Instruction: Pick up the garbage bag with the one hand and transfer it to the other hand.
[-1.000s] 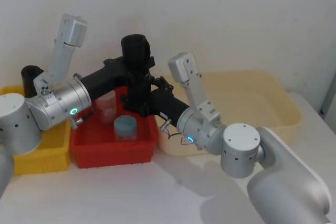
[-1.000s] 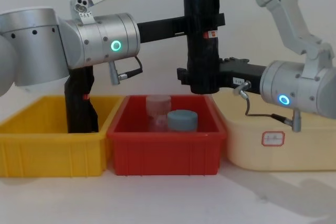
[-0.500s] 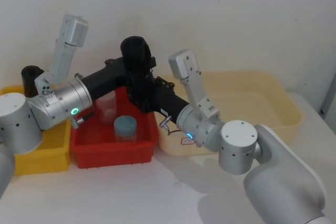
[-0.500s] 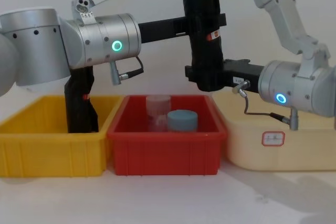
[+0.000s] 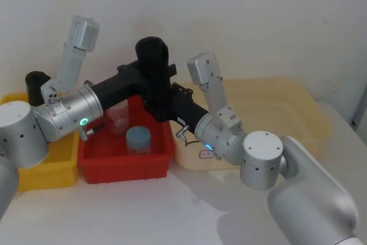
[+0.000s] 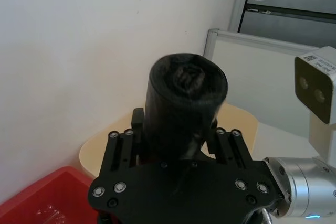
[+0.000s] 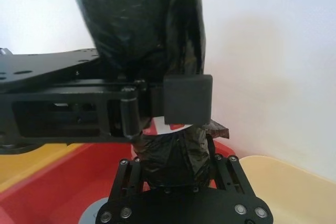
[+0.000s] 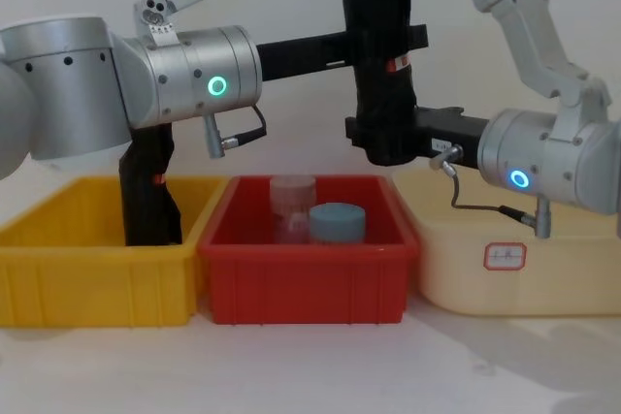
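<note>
Raised slightly and carried a little rightward since a second ago, the garbage bag (image 8: 376, 2) is held upright in the air above the right end of the red bin (image 8: 306, 283). Its upper part is clamped by the left gripper (image 8: 390, 41) and its lower end by the right gripper (image 8: 388, 140) — both pairs of fingers closed on it.

Upright garbage bag (image 8: 378, 7) held in the air above the right end of the red bin (image 8: 306, 283). Left gripper (image 8: 393, 46), on the green-ringed arm, clamps it at the label; right gripper (image 8: 380, 141), on the blue-ringed arm, clasps its lower end. Yellow bin (image 8: 87, 288) holds a slimmer black roll (image 8: 147, 191).
</note>
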`<act>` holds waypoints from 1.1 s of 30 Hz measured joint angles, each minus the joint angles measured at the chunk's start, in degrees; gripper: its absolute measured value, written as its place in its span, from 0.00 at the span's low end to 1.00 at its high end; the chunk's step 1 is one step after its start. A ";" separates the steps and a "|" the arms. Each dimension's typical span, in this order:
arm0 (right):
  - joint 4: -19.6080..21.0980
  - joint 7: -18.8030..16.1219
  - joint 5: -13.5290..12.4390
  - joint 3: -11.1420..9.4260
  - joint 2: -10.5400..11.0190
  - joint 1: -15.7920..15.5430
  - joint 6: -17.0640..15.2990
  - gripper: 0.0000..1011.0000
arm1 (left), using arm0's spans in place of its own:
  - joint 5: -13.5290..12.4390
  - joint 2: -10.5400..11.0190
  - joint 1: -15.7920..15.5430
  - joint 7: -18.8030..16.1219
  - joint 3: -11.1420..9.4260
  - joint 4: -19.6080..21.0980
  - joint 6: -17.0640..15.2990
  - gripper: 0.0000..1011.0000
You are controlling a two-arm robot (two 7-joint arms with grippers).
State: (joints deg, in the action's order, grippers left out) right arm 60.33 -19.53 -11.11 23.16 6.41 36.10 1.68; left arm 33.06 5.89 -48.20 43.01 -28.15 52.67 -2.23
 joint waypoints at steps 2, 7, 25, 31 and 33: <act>0.23 -0.13 -0.20 -0.14 -0.04 -0.17 -0.01 0.55 | 0.01 0.01 -0.01 0.00 -0.02 -0.01 0.00 0.66; 1.56 -0.44 -1.22 -0.82 -0.18 -0.77 -0.33 0.55 | 0.07 0.23 0.31 -0.49 -0.02 0.70 -0.14 0.82; 3.32 1.78 -3.47 -4.42 0.76 -1.45 -3.30 0.55 | 2.21 4.28 5.97 -5.64 3.00 10.67 -1.80 0.99; 2.67 2.91 -3.32 -5.36 1.44 -1.43 -4.12 0.55 | 3.50 5.79 8.56 -6.96 4.53 15.26 -1.82 0.99; 2.41 3.33 -3.06 -5.62 1.72 -1.41 -4.42 0.55 | 3.89 6.27 9.38 -7.55 4.99 16.72 -1.78 0.99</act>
State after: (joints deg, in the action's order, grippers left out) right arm 62.74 -16.19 -14.17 17.54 8.13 34.69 -2.74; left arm 36.95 12.16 -38.82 35.46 -23.16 69.39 -4.02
